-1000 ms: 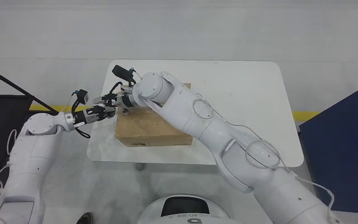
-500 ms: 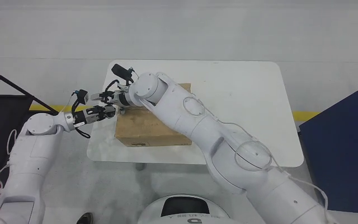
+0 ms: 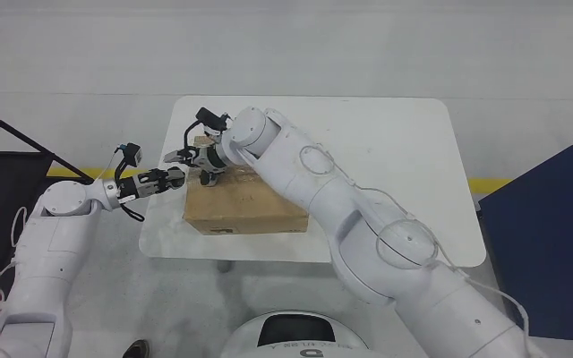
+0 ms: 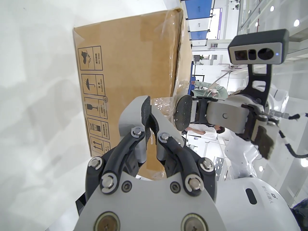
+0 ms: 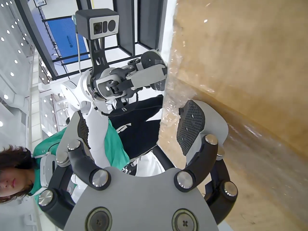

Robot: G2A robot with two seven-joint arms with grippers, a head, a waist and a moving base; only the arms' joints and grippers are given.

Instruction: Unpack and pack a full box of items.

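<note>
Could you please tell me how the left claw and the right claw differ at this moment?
The left claw is shut, its pads pressed together, while the right claw is open, its fingers spread wide. The left claw sits off the end of the cardboard box, beside its printed wall. The right claw sits over the box's top, one pad by the clear tape. Both are at the same taped end, facing each other.

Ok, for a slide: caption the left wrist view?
Left tool, closed, at the cardboard box's taped edge, with the right tool alongside.
</note>
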